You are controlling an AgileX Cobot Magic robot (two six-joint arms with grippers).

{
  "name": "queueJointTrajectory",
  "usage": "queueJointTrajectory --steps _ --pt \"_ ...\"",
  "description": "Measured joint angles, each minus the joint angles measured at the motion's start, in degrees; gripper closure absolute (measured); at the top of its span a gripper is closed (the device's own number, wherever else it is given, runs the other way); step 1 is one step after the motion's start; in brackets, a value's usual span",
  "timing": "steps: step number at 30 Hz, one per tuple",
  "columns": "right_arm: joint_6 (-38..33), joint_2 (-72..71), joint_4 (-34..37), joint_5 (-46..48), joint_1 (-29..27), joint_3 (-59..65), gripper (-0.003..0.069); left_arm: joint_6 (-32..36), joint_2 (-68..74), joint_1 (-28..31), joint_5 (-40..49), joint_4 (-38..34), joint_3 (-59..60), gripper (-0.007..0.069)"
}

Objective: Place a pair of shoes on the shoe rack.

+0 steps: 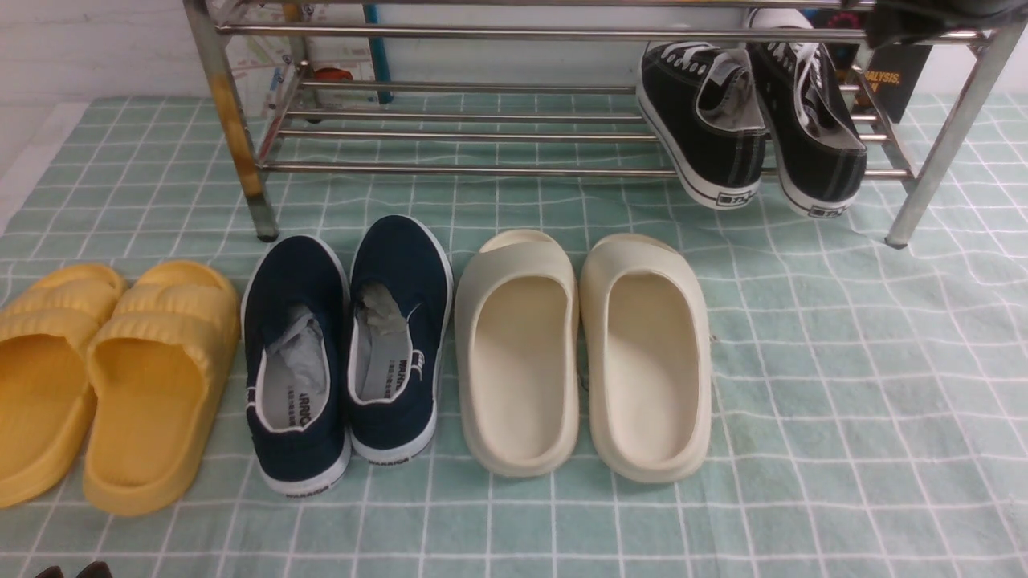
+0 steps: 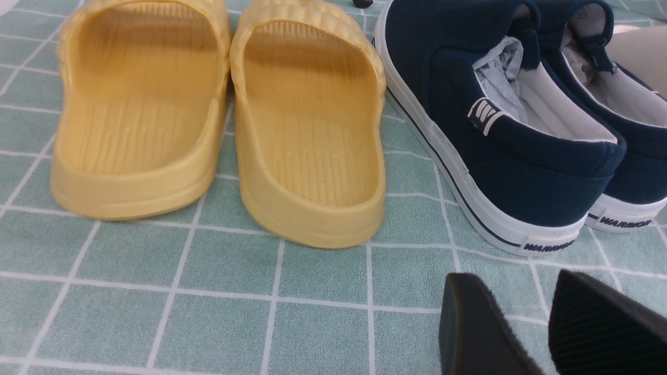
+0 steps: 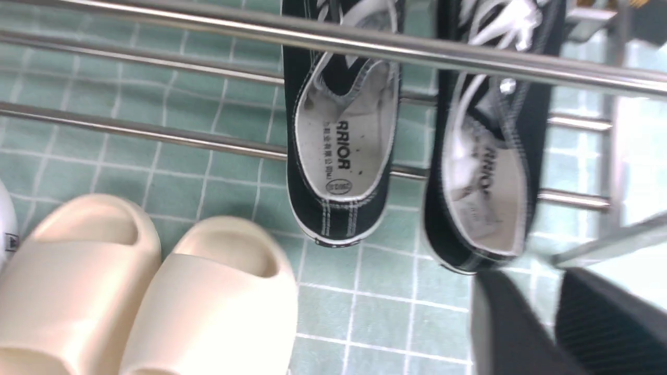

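While the right gripper point(image 3: 539, 291) shows its dark fingers point(image 3: 500, 323) only narrowly parted and holding nothing, it hangs high above the heel of the right sneaker point(image 3: 484, 172). The left gripper point(image 2: 521, 297) is likewise a little apart and empty. It sits low over the cloth point(image 2: 234, 312) near the slip-ons point(image 2: 500, 156), well away from the work.

Both the right sneaker and the left sneaker point(image 1: 711, 120) lie at the right end of the rack point(image 1: 450, 34), on its lower bars. Their toes point up and back, and their heels overhang the front bar, just clear of the cloth. The task looks close to done; at most the pair wants seating deeper.

Each shoe should be light. The canvas upper is soft and would fold under a pinch, so a grip across the laces or tongue would likely slip or crush. The rubber sole is stiffer and grippy. The best hold is probably the heel, with one finger inside against the grey lining and one outside on the back seam, where the stitched counter gives some body. A wider opening would be needed first.

The round steel bars look slick and widely spaced, so a nudged shoe could slide forward off the front bar or drop its toe between two bars.
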Motion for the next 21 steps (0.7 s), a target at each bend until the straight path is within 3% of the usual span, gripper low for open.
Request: queueJointTrajectory --steps 3,4,8,9,15,21 --pt "-0.5 -10.8 -2.0 -7.5 0.0 11.4 0.0659 0.0 0.0 0.0 0.0 0.0 0.0 0.0386" --pt "-0.5 -12.5 -2.1 -8.8 0.0 12.3 0.0661 0.0 0.0 0.0 0.0 0.0 0.0 0.0386" --pt "-0.5 -32.2 -2.5 -24.8 0.0 35.7 0.0662 0.0 0.0 0.0 0.0 0.0 0.0 0.0386" --pt "-0.5 -33.0 -2.5 -24.8 0.0 36.9 0.0662 0.0 0.0 0.0 0.0 0.0 0.0 0.0386" --pt "-0.7 -56.4 -4.0 -51.7 0.0 75.7 0.0662 0.0 0.0 0.0 0.0 0.0 0.0 0.0386" --pt "-0.7 -69.2 -3.9 -67.7 0.0 95.7 0.0659 0.0 0.0 0.0 0.0 0.0 0.0 0.0386"
